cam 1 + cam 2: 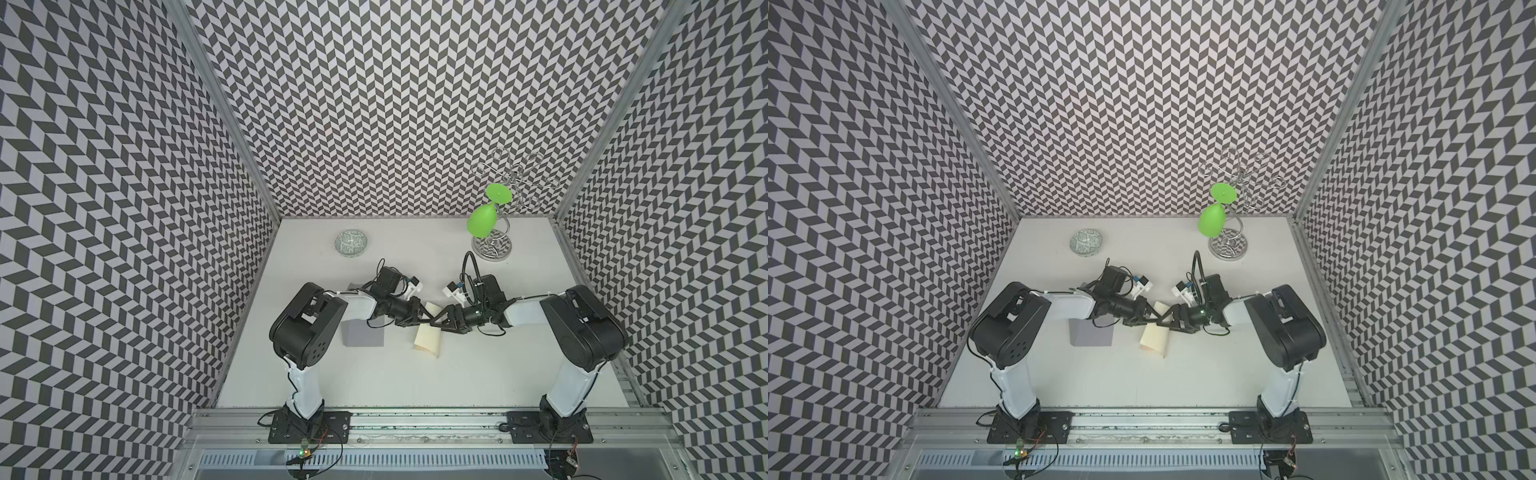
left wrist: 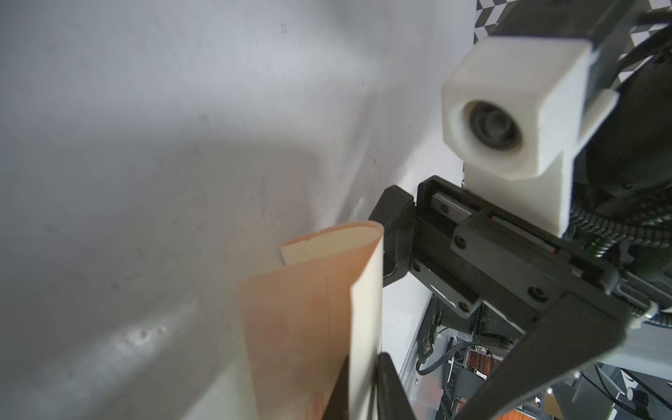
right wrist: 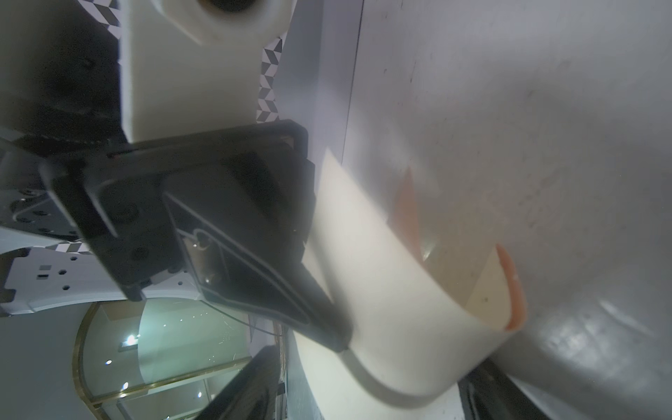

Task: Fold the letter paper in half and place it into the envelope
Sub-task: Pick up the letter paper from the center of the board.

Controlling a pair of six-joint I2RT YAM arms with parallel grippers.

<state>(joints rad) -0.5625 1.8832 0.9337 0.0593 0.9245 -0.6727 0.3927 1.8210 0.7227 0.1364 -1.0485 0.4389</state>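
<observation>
The letter paper (image 1: 428,338) (image 1: 1154,338) is lifted above the middle of the white table, curled over so that its cream side faces up. In the left wrist view its peach side (image 2: 291,320) shows, and a cream strip of it is pinched between my left gripper's (image 2: 362,396) black fingers. My left gripper (image 1: 428,322) is shut on the sheet's edge. My right gripper (image 3: 367,396) faces it tip to tip (image 1: 437,324), its jaws wide apart around the paper's curl (image 3: 400,291). The grey envelope (image 1: 363,334) (image 1: 1092,336) lies flat under my left arm, partly hidden by it.
A patterned bowl (image 1: 351,244) sits at the back left of the table. At the back right stands a metal rack (image 1: 492,249) with a green glass (image 1: 482,222) hanging upside down from it. Patterned walls close in three sides.
</observation>
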